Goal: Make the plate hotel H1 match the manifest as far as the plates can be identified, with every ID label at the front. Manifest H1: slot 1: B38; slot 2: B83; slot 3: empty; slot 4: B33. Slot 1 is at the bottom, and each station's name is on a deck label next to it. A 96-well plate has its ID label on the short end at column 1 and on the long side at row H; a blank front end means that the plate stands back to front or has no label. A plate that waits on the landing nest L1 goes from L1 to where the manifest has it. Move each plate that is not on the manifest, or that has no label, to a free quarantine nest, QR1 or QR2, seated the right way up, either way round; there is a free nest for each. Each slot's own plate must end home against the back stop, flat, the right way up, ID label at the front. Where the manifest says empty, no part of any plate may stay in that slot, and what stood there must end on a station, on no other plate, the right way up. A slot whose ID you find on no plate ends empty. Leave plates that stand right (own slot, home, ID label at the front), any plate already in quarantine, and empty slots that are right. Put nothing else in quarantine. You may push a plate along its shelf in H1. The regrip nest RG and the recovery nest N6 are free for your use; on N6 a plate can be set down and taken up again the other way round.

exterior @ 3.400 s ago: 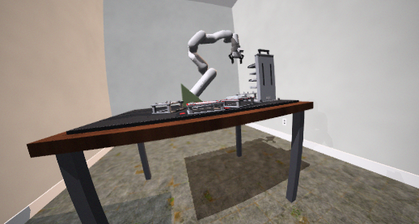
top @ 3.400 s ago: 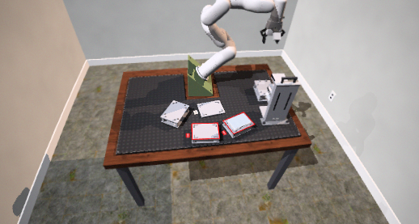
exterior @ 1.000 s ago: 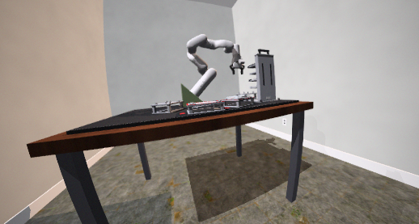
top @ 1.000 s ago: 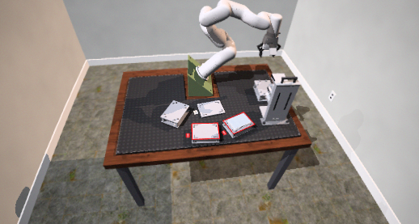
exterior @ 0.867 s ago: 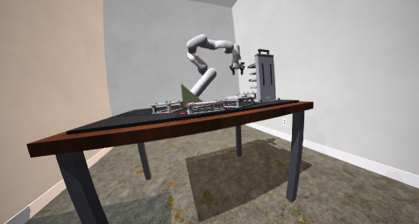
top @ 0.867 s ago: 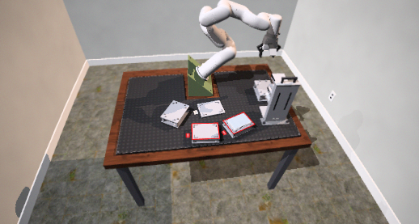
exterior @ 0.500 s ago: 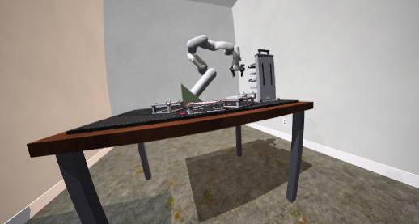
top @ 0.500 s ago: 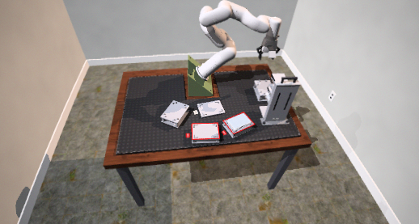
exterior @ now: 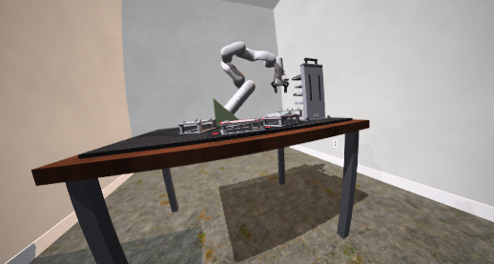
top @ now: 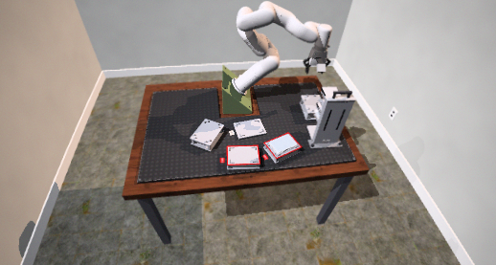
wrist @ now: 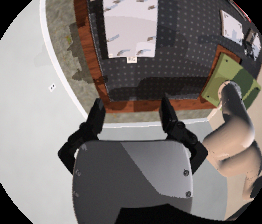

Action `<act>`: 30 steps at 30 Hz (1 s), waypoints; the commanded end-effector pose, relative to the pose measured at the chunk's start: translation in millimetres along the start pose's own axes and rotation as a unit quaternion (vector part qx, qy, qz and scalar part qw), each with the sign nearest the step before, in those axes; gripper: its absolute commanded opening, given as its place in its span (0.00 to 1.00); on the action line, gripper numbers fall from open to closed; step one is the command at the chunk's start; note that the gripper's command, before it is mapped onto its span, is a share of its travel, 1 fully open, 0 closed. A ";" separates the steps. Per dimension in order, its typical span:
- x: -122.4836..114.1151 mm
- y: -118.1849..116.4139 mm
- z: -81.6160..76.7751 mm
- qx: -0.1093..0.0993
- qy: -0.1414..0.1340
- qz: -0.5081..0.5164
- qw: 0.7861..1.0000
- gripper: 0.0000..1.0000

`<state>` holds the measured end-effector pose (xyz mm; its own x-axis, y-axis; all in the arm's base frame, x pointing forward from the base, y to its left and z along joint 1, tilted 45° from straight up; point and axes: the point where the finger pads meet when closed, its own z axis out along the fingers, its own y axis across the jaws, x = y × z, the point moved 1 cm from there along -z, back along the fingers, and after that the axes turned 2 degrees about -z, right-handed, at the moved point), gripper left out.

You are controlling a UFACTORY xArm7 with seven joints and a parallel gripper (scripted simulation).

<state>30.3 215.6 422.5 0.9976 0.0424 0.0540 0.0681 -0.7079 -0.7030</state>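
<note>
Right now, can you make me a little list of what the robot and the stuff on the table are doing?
arm: white, bent high over the far right corner of the table
gripper: open, holding nothing, in the air behind the tower
tower: grey shelf rack with a black handle, near the right edge
red-edged trays: two near the front, one flat, one tilted
other plates: one raised block on the left, one flat white plate beside it
green wedge: by the arm's foot
labels: too small to read
</note>
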 end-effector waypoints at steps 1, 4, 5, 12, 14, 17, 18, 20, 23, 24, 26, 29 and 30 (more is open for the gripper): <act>0.2 -1.1 4.9 0.002 0.000 0.000 1.000 1.00; 0.2 -1.1 9.9 0.002 0.000 0.000 1.000 1.00; 0.2 -1.1 9.9 0.002 0.000 0.000 1.000 1.00; 0.2 -1.2 19.9 0.002 0.000 0.000 1.000 1.00; 0.2 -1.2 23.2 0.002 0.000 0.000 1.000 1.00; 0.2 -1.2 28.2 0.002 0.000 0.000 1.000 1.00; 0.2 -1.2 29.9 0.002 0.000 0.000 1.000 1.00; 0.2 -1.2 33.2 0.002 0.000 0.000 1.000 1.00; 0.2 -1.2 34.5 0.002 0.000 0.000 1.000 1.00; 0.2 -1.2 34.4 0.002 0.000 0.000 1.000 1.00; 0.2 -1.2 34.5 0.002 0.000 0.000 1.000 1.00; 0.2 -1.2 34.5 0.002 0.000 0.000 1.000 1.00; 0.0 -1.2 34.5 0.002 0.009 0.000 1.000 1.00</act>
<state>30.7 240.9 397.4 0.9976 0.0422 0.0540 0.0680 -0.7075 -0.7035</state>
